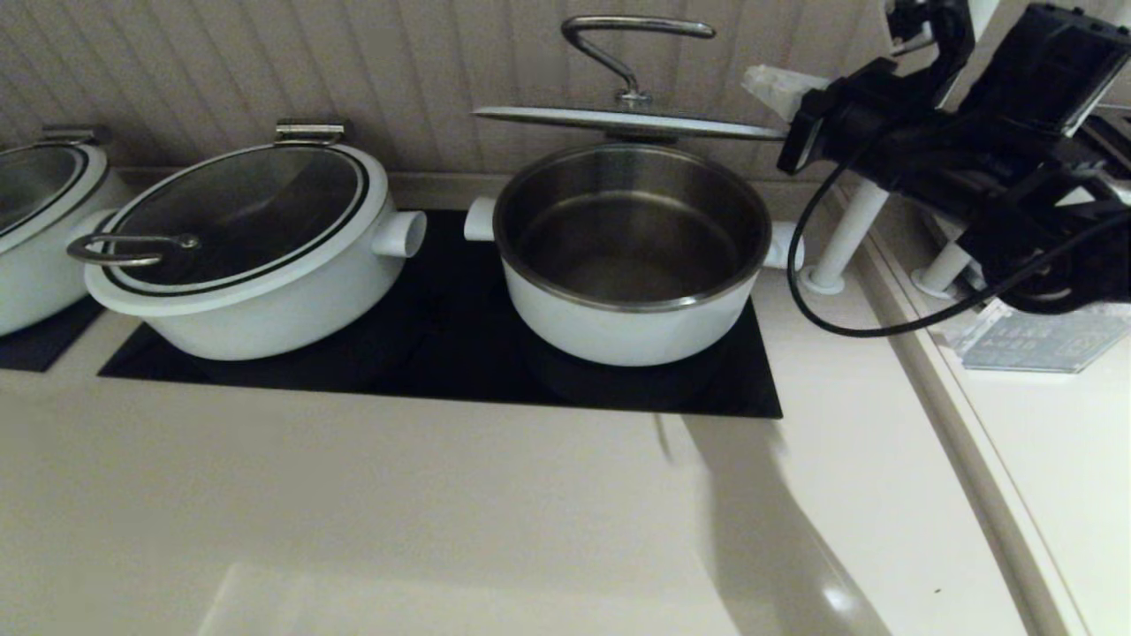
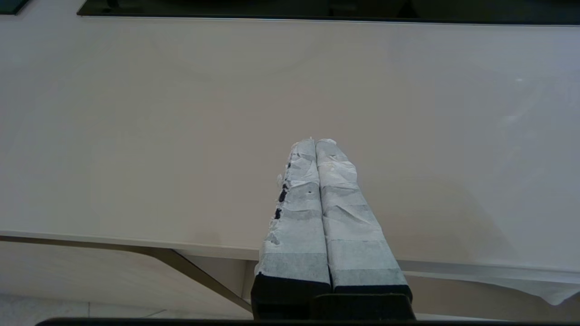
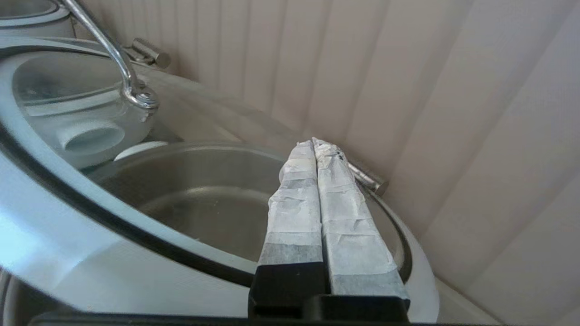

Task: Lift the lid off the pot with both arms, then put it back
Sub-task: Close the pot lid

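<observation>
The pot [image 1: 636, 327] stands uncovered on the black cooktop [image 1: 442, 362], its steel inside bare. The lid [image 1: 618, 122] is tilted open on its hinge at the pot's back rim, its bent steel handle [image 1: 636, 26] pointing up. My right gripper [image 1: 767, 87] is at the lid's right edge. In the right wrist view its fingers are pressed together [image 3: 315, 142] over the lid's white rim [image 3: 68, 235], with the pot [image 3: 195, 203] seen through the glass. Nothing shows between the fingers. My left gripper [image 2: 316, 141] is shut and empty over bare counter, out of the head view.
A wider white pot [image 1: 265, 300] with a loop-handled glass lid stands left of the pot. A third pot [image 1: 35, 238] is at the far left. The ribbed wall is close behind. White posts [image 1: 848, 230] and a clear box [image 1: 1034, 340] stand at the right.
</observation>
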Available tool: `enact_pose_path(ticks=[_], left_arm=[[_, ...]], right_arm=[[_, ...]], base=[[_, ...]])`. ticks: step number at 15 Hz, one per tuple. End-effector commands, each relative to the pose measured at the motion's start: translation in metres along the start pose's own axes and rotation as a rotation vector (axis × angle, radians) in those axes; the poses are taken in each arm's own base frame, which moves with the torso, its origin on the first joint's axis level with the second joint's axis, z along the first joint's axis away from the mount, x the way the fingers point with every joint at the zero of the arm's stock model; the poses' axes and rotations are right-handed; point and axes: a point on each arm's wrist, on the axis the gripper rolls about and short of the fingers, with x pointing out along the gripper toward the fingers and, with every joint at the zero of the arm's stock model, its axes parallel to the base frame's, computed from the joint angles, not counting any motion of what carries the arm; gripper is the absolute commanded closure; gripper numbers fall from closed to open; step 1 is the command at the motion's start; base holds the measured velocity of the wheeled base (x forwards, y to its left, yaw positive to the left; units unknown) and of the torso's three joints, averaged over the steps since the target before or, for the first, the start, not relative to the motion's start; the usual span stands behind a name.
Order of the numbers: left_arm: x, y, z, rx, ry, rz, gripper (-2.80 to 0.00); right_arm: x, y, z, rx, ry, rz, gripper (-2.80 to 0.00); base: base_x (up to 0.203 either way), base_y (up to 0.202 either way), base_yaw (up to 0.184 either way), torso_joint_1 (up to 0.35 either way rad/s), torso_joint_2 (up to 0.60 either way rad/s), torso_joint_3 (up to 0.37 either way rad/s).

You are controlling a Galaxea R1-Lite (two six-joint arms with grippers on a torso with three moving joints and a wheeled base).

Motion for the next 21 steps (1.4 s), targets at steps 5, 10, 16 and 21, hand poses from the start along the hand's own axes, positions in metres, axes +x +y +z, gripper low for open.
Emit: enact_pose_path(ticks=[5,10,16,21], left_arm=[[0.000,0.000,0.000,0.000,-0.001,0.000,0.00],[0.000,0.000,0.000,0.001,-0.001,0.000,0.00],[0.000,0.000,0.000,0.001,-0.001,0.000,0.00],[0.000,0.000,0.000,0.001,-0.001,0.000,0.00]], right_arm=[[-0.008,0.007,-0.010,0.009,0.021,0.011,0.00],[-0.009,0.017,-0.017,0.016,0.014,0.026,0.00],[-0.016,0.031,-0.033,0.033,0.037,0.048,0.00],[-0.028,0.041,-0.052,0.044,0.061,0.057,0.00]], base=[[0.000,0.000,0.000,0.000,0.00,0.000],[0.000,0.000,0.000,0.000,0.00,0.000],[0.000,0.000,0.000,0.000,0.00,0.000],[0.000,0.000,0.000,0.000,0.00,0.000]])
